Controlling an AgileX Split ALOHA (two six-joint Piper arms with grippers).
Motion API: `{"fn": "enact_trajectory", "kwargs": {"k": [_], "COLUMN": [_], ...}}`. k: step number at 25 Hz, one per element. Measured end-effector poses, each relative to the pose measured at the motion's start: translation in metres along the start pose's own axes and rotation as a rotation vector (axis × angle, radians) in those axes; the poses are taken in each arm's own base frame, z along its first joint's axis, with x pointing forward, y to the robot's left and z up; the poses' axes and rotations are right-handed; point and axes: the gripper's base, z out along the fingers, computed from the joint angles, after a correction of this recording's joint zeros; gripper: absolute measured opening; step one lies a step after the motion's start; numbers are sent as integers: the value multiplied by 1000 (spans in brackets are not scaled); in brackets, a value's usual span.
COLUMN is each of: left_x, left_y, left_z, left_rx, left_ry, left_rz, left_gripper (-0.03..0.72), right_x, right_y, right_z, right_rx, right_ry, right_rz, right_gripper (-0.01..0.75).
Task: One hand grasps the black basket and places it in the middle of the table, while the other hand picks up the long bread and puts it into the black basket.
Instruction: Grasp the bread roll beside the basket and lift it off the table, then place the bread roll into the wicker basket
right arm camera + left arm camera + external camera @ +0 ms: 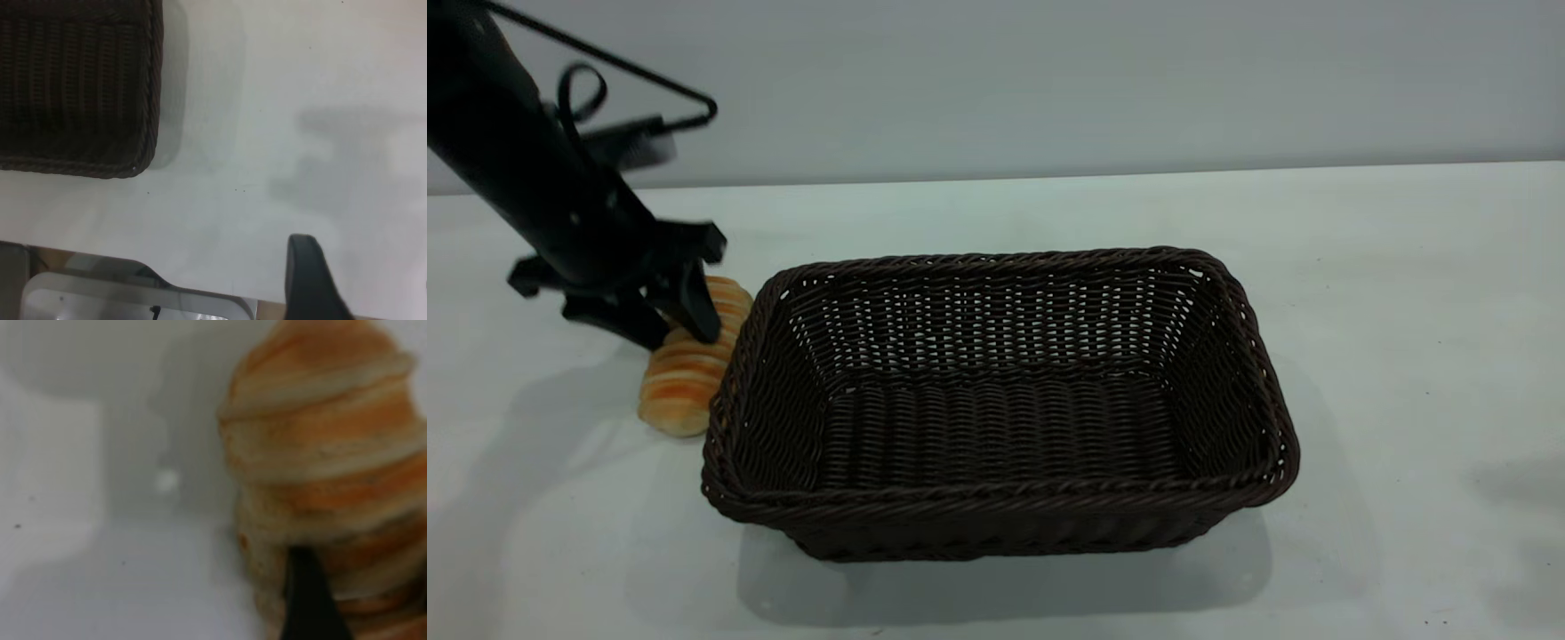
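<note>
The black basket point(996, 500) stands empty in the middle of the table point(1405, 356). The long bread point(680, 391) lies on the table against the basket's left side. My left gripper point(665, 333) is down over the bread's far end, open, with one finger on each side of it. In the left wrist view the bread point(320, 453) fills the right half of the picture and one dark finger point(308, 603) lies against it. My right gripper is out of the exterior view. Its wrist view shows one dark finger point(308, 283) above bare table, well clear of the basket's corner point(150, 133).
A grey wall runs behind the table. The right wrist view shows the table's edge with a metal frame part point(133, 293) below it. White tabletop lies to the right of the basket and in front of it.
</note>
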Motion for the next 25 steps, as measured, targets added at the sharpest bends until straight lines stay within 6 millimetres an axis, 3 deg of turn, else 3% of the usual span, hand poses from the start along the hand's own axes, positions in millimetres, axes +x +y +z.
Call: {"fn": "enact_trajectory", "kwargs": {"k": [4, 6, 12, 15, 17, 21, 25], "left_x": [2, 2, 2, -9, -21, -32, -21], "left_y": [1, 2, 0, -7, -15, -43, -88], "left_z": [10, 11, -4, -31, -61, -111, -124], "left_rx": [9, 12, 33, 47, 58, 87, 140], "left_ry": [18, 24, 56, 21, -42, -136, -93], "left_rz": [-20, -22, -16, 8, 29, 118, 302], "left_gripper": [438, 390, 82, 54, 52, 49, 49], "right_x": [0, 0, 0, 0, 0, 0, 0], "right_y": [0, 0, 0, 0, 0, 0, 0], "right_z": [0, 0, 0, 0, 0, 0, 0], "right_rx": [0, 0, 0, 0, 0, 0, 0], "right_ry": [0, 0, 0, 0, 0, 0, 0], "right_rz": [0, 0, 0, 0, 0, 0, 0], "right_gripper": [434, 434, 434, 434, 434, 434, 434]}}
